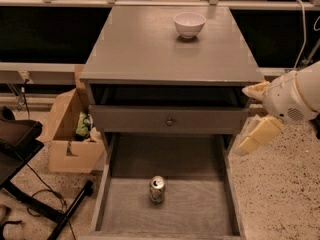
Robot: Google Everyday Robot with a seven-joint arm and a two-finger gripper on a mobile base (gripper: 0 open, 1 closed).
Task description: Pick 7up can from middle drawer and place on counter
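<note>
Camera view: the 7up can (157, 189) stands up in the open middle drawer (200, 204). The hand (256, 113) is up and right of the can, opened wide, holding nothing

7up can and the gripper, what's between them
Camera view: only bare floor and the right side wall of the middle drawer lie between the 7up can and the open gripper, up to the right.
</note>
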